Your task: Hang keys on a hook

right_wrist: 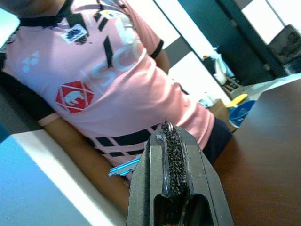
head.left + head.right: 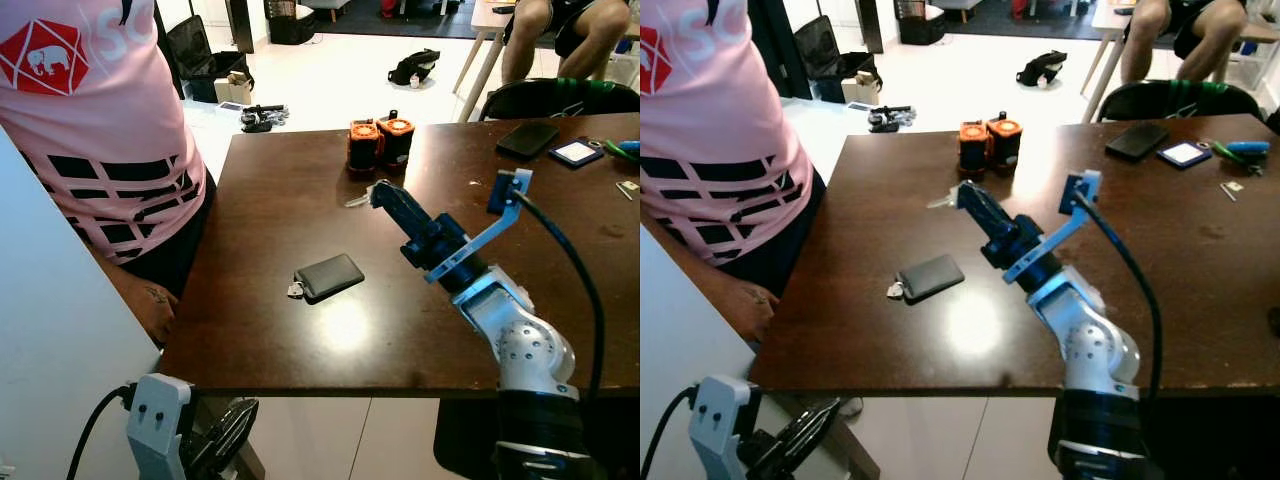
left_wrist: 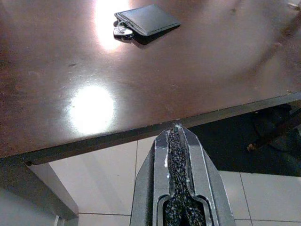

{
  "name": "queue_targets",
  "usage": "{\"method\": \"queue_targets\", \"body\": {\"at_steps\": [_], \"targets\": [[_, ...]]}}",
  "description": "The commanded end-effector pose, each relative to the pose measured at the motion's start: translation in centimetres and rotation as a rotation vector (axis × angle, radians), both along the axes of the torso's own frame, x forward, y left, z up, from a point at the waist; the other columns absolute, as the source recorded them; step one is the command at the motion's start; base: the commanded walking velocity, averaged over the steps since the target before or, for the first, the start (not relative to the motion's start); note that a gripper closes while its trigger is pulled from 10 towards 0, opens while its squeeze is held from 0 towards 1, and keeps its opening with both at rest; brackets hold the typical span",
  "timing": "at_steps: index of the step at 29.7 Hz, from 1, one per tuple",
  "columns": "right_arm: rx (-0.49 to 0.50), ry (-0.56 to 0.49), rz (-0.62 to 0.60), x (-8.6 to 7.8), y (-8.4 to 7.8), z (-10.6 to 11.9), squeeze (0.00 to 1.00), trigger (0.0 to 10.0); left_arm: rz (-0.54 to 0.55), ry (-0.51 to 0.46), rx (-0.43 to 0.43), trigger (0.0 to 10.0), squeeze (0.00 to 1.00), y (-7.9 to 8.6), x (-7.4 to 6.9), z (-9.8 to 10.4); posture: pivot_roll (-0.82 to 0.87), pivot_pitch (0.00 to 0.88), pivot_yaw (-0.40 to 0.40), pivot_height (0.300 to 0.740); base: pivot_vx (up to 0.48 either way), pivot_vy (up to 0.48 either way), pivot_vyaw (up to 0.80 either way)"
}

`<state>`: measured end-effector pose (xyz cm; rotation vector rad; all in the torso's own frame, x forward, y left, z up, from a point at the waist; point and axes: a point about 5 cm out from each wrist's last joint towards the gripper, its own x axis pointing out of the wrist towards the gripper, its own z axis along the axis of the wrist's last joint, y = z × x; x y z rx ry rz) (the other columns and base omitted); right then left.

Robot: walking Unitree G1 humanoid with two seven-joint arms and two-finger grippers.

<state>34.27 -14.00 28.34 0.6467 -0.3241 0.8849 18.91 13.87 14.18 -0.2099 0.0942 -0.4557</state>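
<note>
Right gripper [image 2: 377, 195] is raised over the table [image 2: 280, 190], fingers clenched on a key [image 2: 357, 200] whose silvery blade sticks out the side; the right wrist view shows that blade bluish [image 1: 124, 168] by the pressed pads. So pickup looks done, the hanging isn't; no hook can be made out yet. Left gripper [image 2: 232, 425] hangs idle just off the near table edge, fingers pressed together, nothing in them. On the table, a black wallet [image 2: 329, 276] w/ a small key ring [image 2: 295, 290] at its corner, orange-topped batteries [image 2: 379, 142] beyond. A person in a pink shirt [image 2: 95, 110] stands at the table's left side.
</note>
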Motion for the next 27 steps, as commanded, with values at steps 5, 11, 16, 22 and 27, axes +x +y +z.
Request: {"method": "queue_targets", "body": {"at_steps": [5, 11, 16, 22, 27], "targets": [[-0.141, 0.088, -0.236, 1.5, 0.0, -1.2, 0.0, 0.0, 0.007, 0.03, 0.014, 10.0, 0.0, 0.3, -0.3, -0.5, 0.0, 0.143, 0.185, 0.74, 0.0, 0.0, 0.0], [-0.415, 0.021, -0.644, 2.9, -1.9, -1.4, 0.0, 0.0, 0.005, 0.031, 0.014, 10.0, 0.0, 0.2, -0.2, -0.5, 0.0, 0.148, 0.19, 0.74, 0.0, 0.0, 0.0], [-0.387, -0.061, -0.717, 2.5, -2.1, 0.2, 0.0, 0.0, 0.008, 0.032, 0.013, 10.0, 0.0, 0.2, -0.3, -0.6, 0.0, 0.15, 0.185, 0.74, 0.0, 0.0, 0.0], [-0.364, -0.184, -0.764, 1.8, -2.0, 1.4, 0.0, 0.0, 0.009, 0.034, 0.012, 10.0, 0.0, 0.2, -0.4, -0.6, 0.0, 0.152, 0.183, 0.74, 0.0, 0.0, 0.0], [-0.36, -0.177, -0.781, 2.0, -2.1, 1.2, 0.0, 0.0, 0.008, 0.034, 0.01, 10.0, 0.0, 0.2, -0.4, -0.6, 0.0, 0.152, 0.183, 0.74, 0.0, 0.0, 0.0]]}}
